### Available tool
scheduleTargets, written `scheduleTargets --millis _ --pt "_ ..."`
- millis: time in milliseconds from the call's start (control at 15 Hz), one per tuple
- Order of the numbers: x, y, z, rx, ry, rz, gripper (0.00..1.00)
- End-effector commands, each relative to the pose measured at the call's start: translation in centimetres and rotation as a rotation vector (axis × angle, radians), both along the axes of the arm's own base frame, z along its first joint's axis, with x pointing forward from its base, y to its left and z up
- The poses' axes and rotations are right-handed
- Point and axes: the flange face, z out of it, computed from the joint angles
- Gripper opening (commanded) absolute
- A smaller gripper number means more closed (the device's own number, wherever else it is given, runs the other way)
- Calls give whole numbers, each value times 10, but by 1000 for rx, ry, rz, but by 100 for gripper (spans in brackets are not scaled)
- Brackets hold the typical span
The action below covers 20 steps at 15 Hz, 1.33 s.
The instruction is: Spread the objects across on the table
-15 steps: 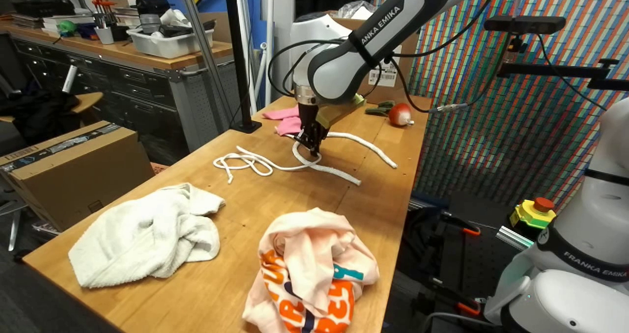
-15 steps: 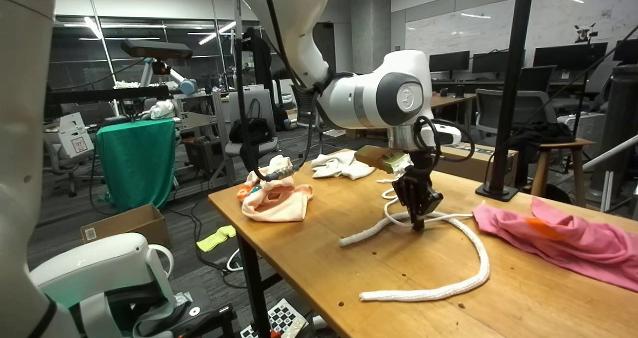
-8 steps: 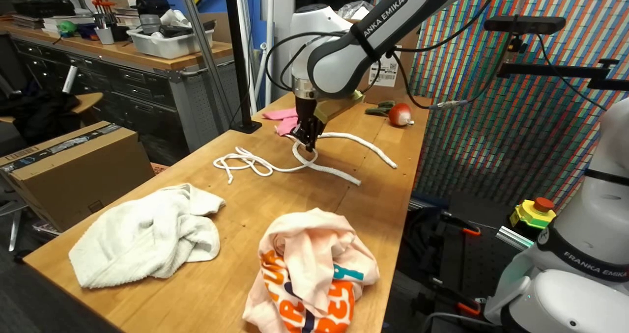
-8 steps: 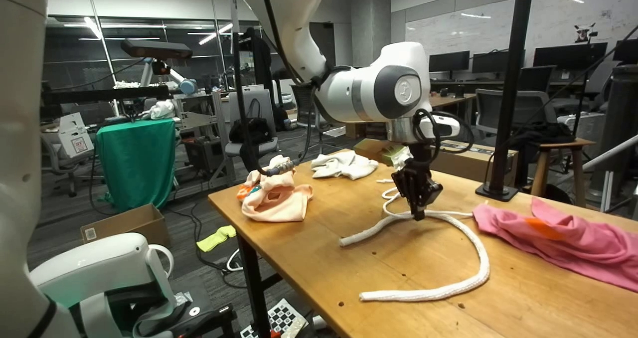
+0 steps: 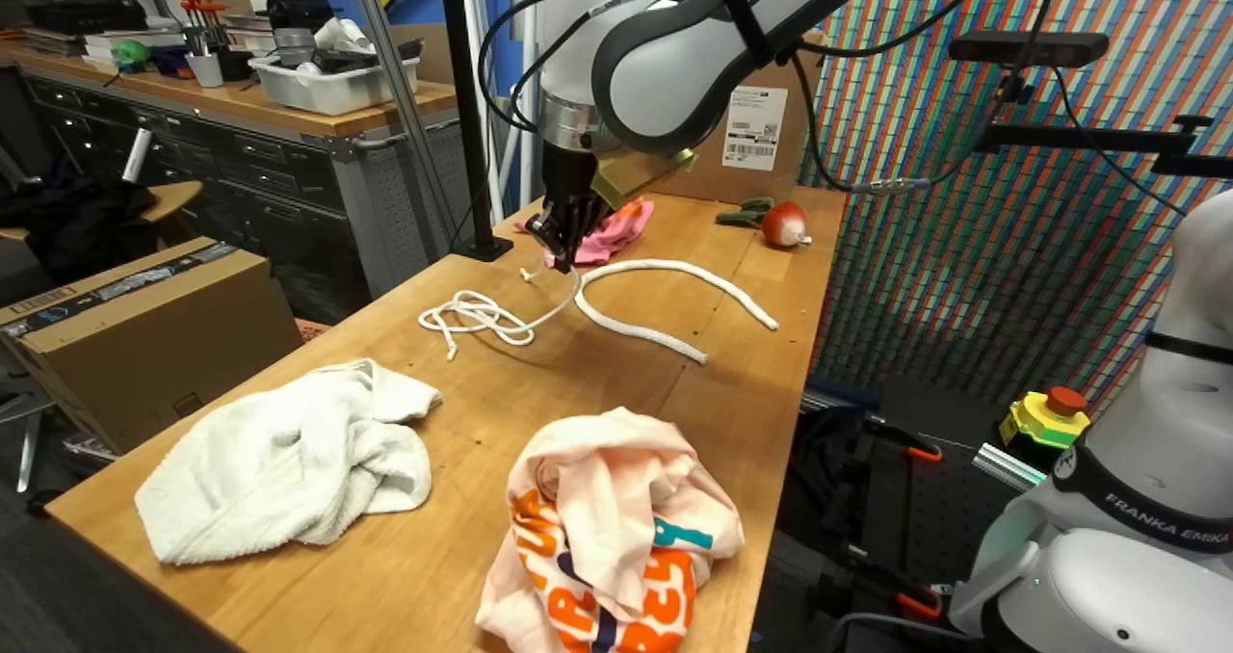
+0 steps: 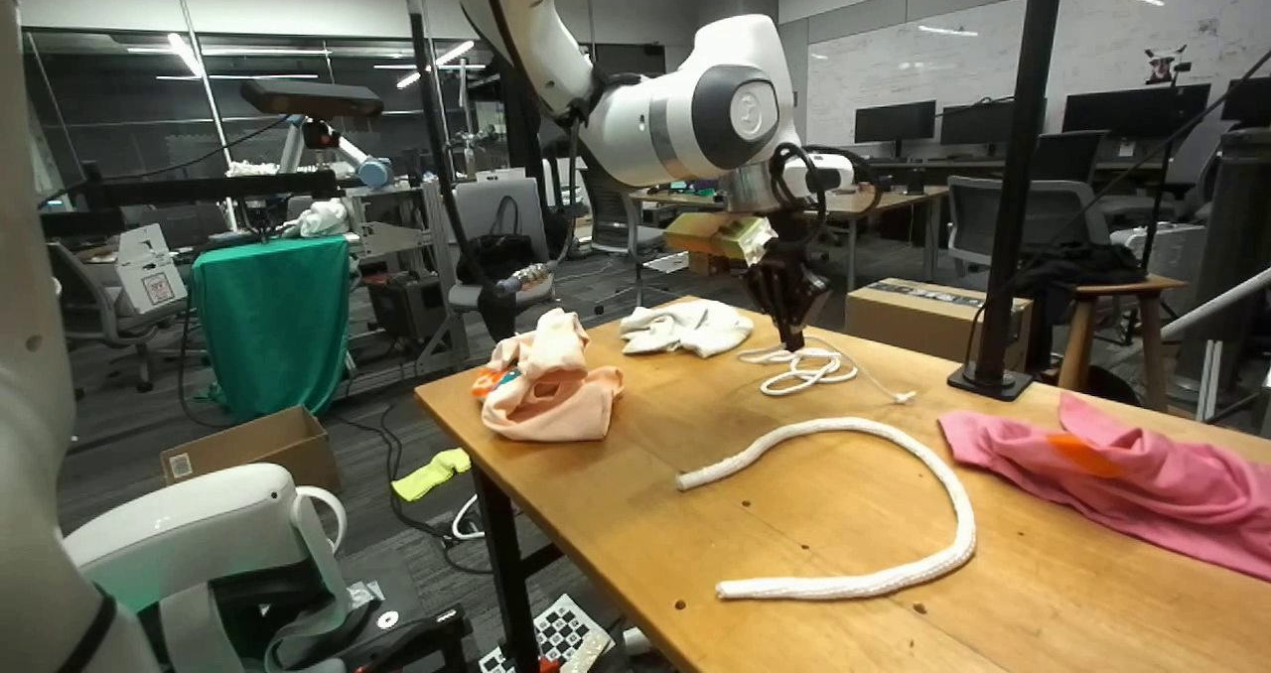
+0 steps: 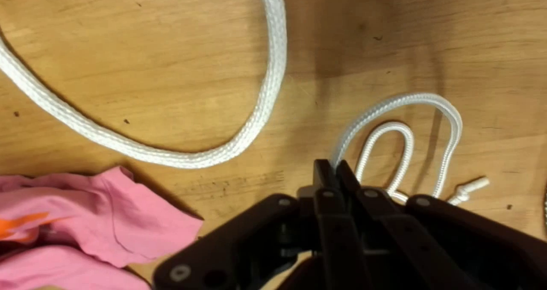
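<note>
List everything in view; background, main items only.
table: 1, brown, centre
post: 1, black, table edge
rumpled cloth: 1, off-white, table end
printed cloth: 1, peach, same end
pink cloth: 1, pink, near post
curved strip: 1, white, table middle
thin cord: 1, white, partly lifted
red ball: 1, red, opposite end
green item: count unclear, green, beside ball
cardboard boxes: at least 3, brown, near table
workbench: 1, grey, background
monitors: several, black, background
gripper: 1, black, shut on cord
robot arm: 1, white, above table
</note>
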Motion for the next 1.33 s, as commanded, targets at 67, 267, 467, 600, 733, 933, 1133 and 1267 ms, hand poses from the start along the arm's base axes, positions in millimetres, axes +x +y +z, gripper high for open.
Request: scheduleTargets --millis 67,267,467,600,733,933,1133,1267 --pt "-2 24 21 7 -69 60 5" --pt "4 36 17 0 -103 72 5" --pt "13 48 12 -25 -158 95 5" --pt "20 55 8 -47 -198 106 4" --pt "27 63 2 -68 -232 111 4" --pt "38 69 -7 -110 -263 115 5" --pt "45 70 -17 -157 -267 106 28" --pt "47 67 -20 -183 -270 102 34"
